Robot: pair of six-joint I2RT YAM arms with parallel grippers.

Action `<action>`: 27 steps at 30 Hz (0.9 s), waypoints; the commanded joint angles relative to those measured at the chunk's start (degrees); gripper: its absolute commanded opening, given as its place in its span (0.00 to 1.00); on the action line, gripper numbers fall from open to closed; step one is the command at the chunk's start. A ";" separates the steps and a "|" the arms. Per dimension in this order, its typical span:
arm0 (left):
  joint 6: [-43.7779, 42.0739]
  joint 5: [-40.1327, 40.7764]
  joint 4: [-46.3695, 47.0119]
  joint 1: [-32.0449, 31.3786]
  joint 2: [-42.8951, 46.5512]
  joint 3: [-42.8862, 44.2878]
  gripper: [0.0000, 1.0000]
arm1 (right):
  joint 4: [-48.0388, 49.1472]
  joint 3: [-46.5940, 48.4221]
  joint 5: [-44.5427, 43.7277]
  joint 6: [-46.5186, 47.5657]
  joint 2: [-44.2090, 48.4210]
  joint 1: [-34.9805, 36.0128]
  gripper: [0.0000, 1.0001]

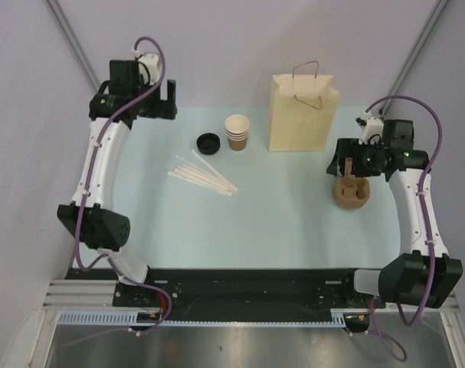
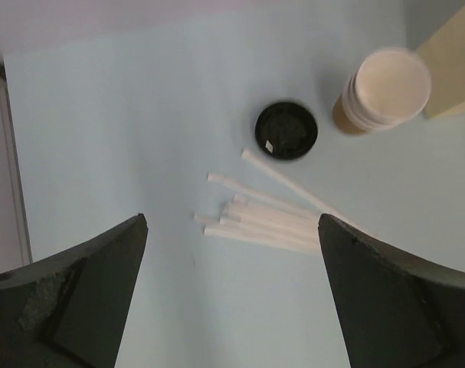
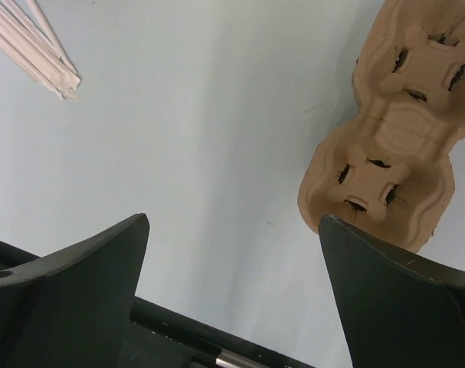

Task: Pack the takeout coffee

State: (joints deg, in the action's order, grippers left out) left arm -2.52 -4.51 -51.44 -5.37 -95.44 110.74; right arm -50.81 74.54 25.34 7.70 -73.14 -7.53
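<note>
Kraft cup stack (image 1: 237, 132) lidless, black lid (image 1: 208, 142) loose beside; paper bag (image 1: 301, 115) looks unpacked. Left tool (image 2: 232, 224), right tool (image 3: 234, 222) both open, empty.

I'm seeing the stack of brown paper cups (image 1: 237, 132) standing upright and lidless on the desk's far half. The black lid (image 1: 208, 142) is lying flat just left of it, apart. The paper bag (image 1: 302, 115) is standing upright just right, handles up.

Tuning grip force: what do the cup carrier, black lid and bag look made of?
Cup carrier: moulded paper pulp, matte brown, with soft rounded edges and rough-cut slots. Black lid: probably thin plastic, smooth, with a small glint. Paper bag: cream paper, matte, with crisp folded sides.
</note>
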 commanded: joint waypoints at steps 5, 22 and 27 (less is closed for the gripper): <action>0.94 3.28 5.99 -10.35 -16.08 24.34 1.00 | -0.52 1.75 -0.73 0.38 -1.30 0.15 1.00; 8.59 -1.55 15.93 -17.04 -32.96 23.21 0.68 | -1.49 1.75 -1.61 0.91 -3.67 -0.56 1.00; 8.33 -1.55 16.02 -17.22 -35.08 22.15 0.52 | -1.58 1.75 -0.82 0.91 -4.37 -1.08 0.99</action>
State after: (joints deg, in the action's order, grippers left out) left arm 4.82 -4.84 -37.76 -21.91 -129.88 132.86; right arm -52.18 74.54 23.44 8.16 -76.79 -8.03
